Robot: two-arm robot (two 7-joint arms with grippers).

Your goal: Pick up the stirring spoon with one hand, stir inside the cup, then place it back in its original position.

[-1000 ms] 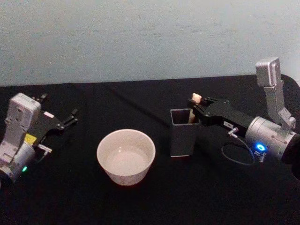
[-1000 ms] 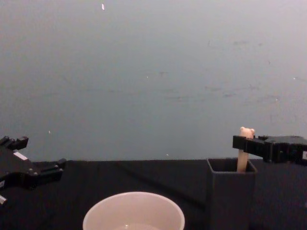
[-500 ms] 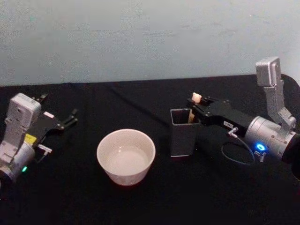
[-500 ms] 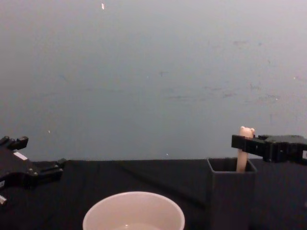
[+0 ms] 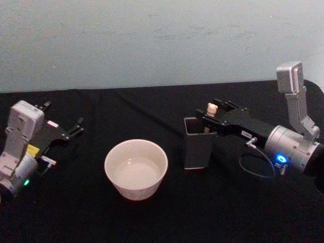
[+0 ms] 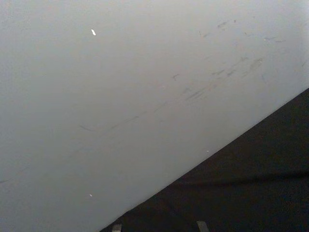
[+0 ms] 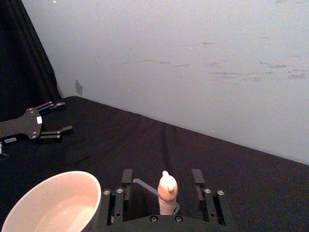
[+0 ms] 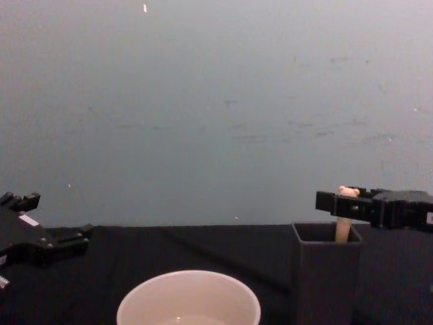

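Note:
The stirring spoon (image 5: 211,108) stands upright in the dark grey square holder (image 5: 196,147), its bear head poking above the rim. My right gripper (image 5: 210,111) is open at the holder's top. Its two fingers (image 7: 127,178) lie on either side of the spoon's handle (image 7: 167,194), with a gap on both sides. From the chest view the spoon (image 8: 346,194) sits between the right gripper's fingers. The cream cup (image 5: 135,168) stands left of the holder and holds nothing. My left gripper (image 5: 72,130) rests open at the table's far left.
A black cloth (image 5: 152,111) covers the table, with a pale wall (image 5: 152,40) behind it. A loose cable (image 5: 255,169) loops under my right wrist. Bare cloth lies between the cup and the left arm.
My right gripper has opened, so its fingers now flank the spoon's handle below the bear head. The left arm, cup and holder have not moved.

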